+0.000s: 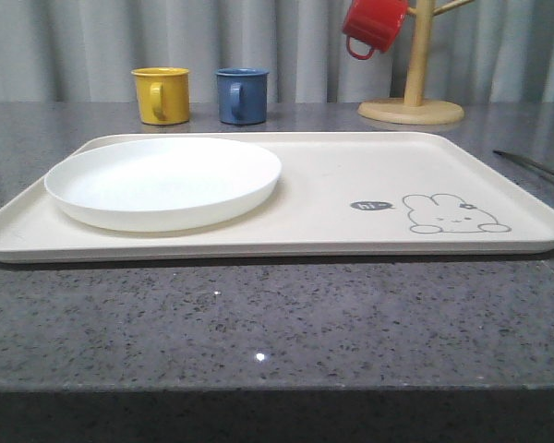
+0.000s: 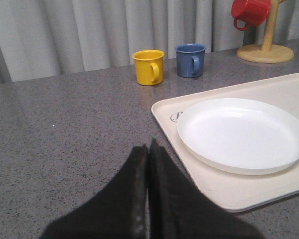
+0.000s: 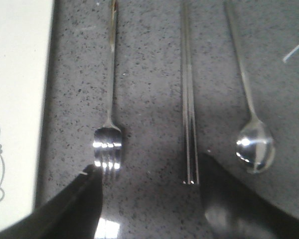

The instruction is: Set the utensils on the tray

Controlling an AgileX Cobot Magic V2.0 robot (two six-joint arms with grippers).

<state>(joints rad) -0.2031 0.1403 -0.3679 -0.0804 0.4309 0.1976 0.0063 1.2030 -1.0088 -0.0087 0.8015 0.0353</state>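
Front view: the cream tray lies on the grey speckled surface, a white plate on its left half. Behind stand a yellow mug and a blue mug; a red mug hangs on a wooden stand.

Left wrist view: the left tool is closed, fingers pressed together, near the tray's left edge.

Right wrist view: the right tool is spread open over the surface right of the tray. Fork, chopsticks and spoon lie side by side, the fork closest to the tray.
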